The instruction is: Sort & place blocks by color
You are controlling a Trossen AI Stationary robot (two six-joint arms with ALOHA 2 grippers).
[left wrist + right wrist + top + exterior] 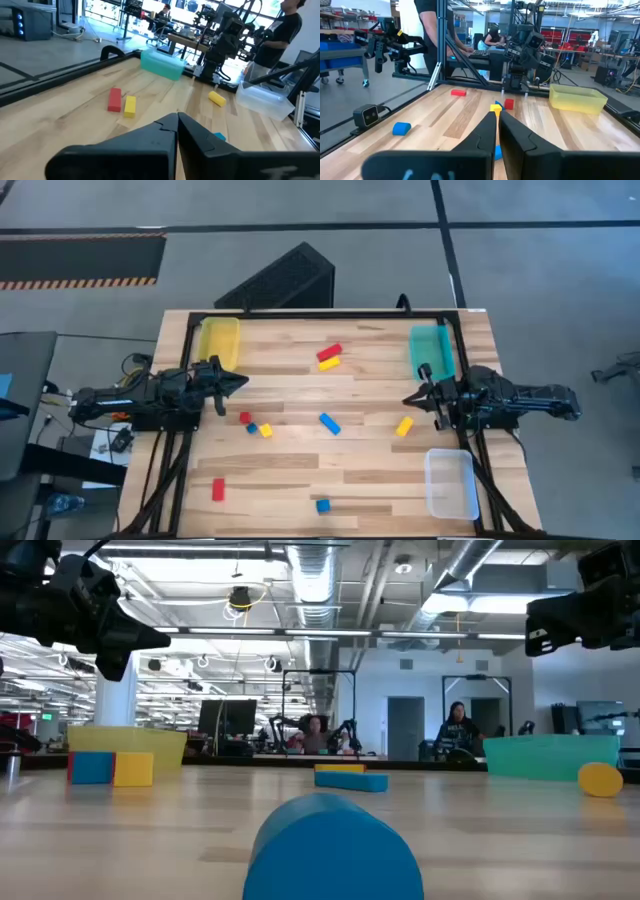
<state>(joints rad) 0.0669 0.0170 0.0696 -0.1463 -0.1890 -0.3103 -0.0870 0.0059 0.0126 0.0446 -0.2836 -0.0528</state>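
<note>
Small blocks lie scattered flat on the wooden table. A red bar (329, 351) and a yellow bar (329, 363) lie side by side at the far middle. A blue bar (329, 423) and a yellow block (404, 426) lie near the centre. A red (245, 417), a blue (252, 427) and a yellow cube (266, 431) cluster left of centre. A red bar (218, 490) and a blue block (323, 506) lie near the front edge. My left gripper (243, 381) hovers shut at the left side, my right gripper (408, 399) slightly open at the right, both pointing inward and holding nothing.
A translucent yellow tray (219, 341) stands at the far left corner, a teal tray (432, 348) at the far right, and a clear tray (450, 483) at the near right. A black frame (320, 313) runs along the table's far edge. People are in the room beyond.
</note>
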